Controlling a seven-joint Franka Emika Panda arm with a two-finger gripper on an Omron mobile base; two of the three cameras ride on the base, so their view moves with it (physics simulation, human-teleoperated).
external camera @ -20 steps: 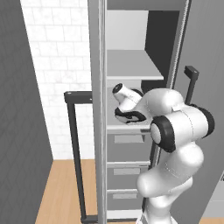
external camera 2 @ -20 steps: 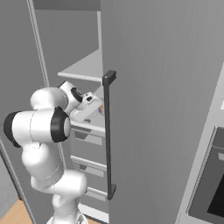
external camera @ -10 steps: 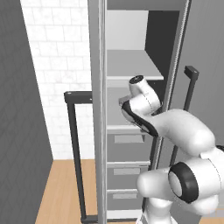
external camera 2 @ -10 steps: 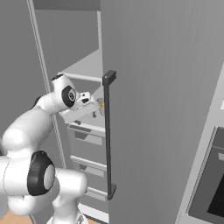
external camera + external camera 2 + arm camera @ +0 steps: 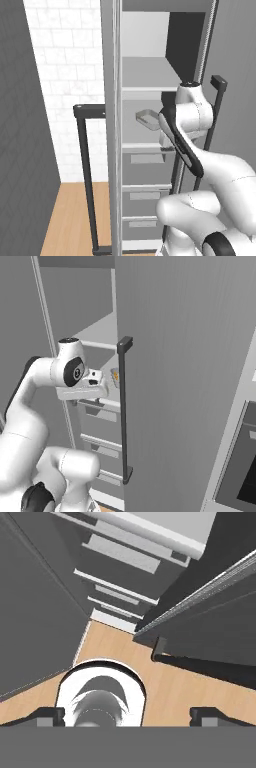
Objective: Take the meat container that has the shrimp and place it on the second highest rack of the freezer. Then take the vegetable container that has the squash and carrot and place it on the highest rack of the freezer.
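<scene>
From the left base view I see the freezer [image 5: 150, 125] standing open, its pale shelves stacked above the drawers [image 5: 142, 195]. A shallow grey container [image 5: 149, 118] sits on a shelf inside, the second highest rack [image 5: 142, 148] as far as I can count, with the highest rack [image 5: 145, 90] above it bare where I can see it. In the right base view a small orange-yellow piece, the shrimp [image 5: 115, 376], shows just past the edge of the door, beside the long dark bar handle [image 5: 123, 411]. My arm reaches up in front of the shelves with the hand close to that container but apart from it. In the hand view the gripper [image 5: 127, 714] is spread wide with nothing between its tips [image 5: 50, 714], and it looks down past the drawer fronts to the wooden floor [image 5: 165, 682].
</scene>
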